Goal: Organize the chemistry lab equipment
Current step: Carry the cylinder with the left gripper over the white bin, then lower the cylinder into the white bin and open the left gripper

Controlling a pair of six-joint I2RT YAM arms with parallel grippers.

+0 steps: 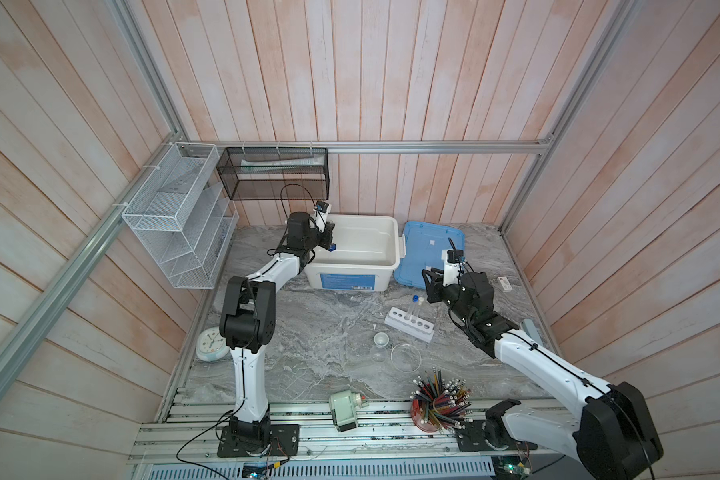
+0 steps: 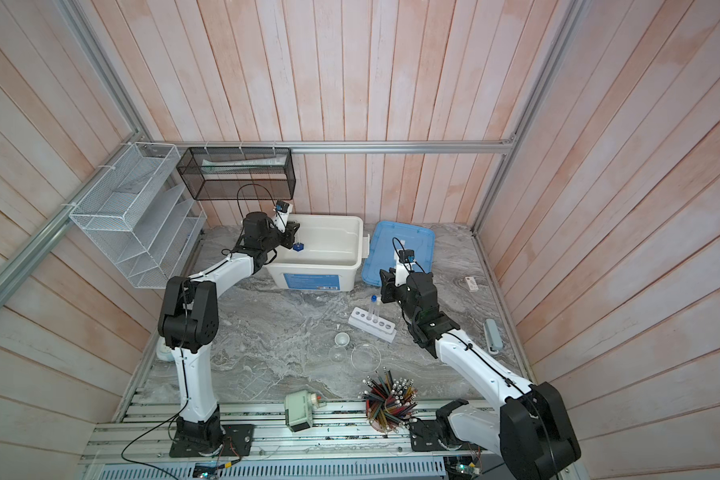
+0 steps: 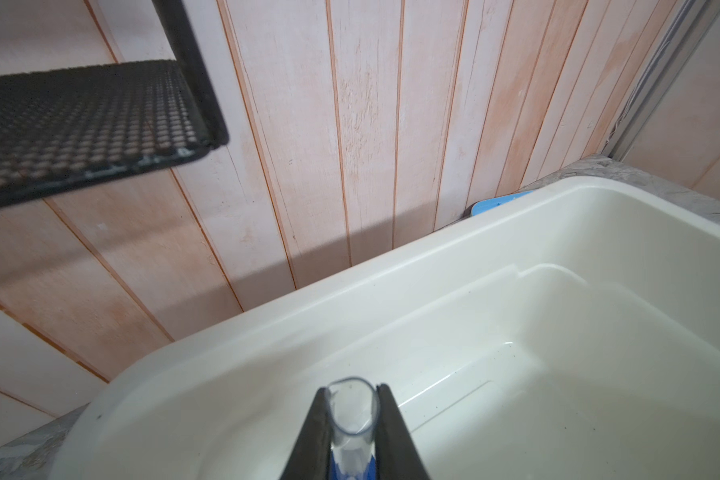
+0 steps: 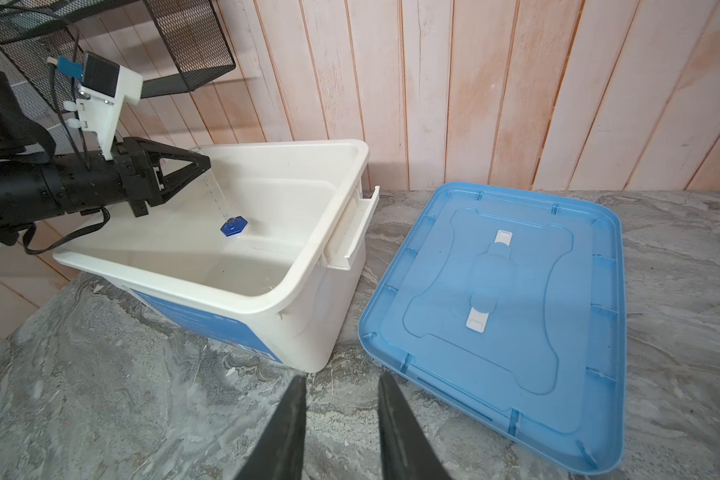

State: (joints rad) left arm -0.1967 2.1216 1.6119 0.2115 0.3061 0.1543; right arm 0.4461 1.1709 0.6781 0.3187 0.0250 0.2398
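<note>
Blue-based clear cylinder (image 4: 219, 199) hangs tilted in the left gripper (image 4: 205, 164), whose jaws are clamped on its open upper end. In the left wrist view the cylinder (image 3: 353, 415) sits pinched between both black fingers (image 3: 314, 432). Its blue base points down inside the white bin (image 4: 267, 299), below the rim, at the bin's left end in both top views. Whether the base touches the bin floor I cannot tell.

Right gripper (image 4: 341, 380) hovers over the grey table (image 1: 308, 332) in front of the gap between the bin and the blue lid (image 4: 495, 311), which lies flat just beside the bin. Its jaws stand apart with nothing between them.

On the table near that arm stands the white rack (image 1: 408, 326) with 6 holes. The blue-capped tube (image 1: 412, 309) and white-capped tube (image 1: 418, 311) stand upright in 2 neighbouring holes. Just in front of the rack are the tiny white cup (image 1: 381, 340), the small clear dish (image 1: 377, 354) and the large clear dish (image 1: 405, 356), close together.
</note>
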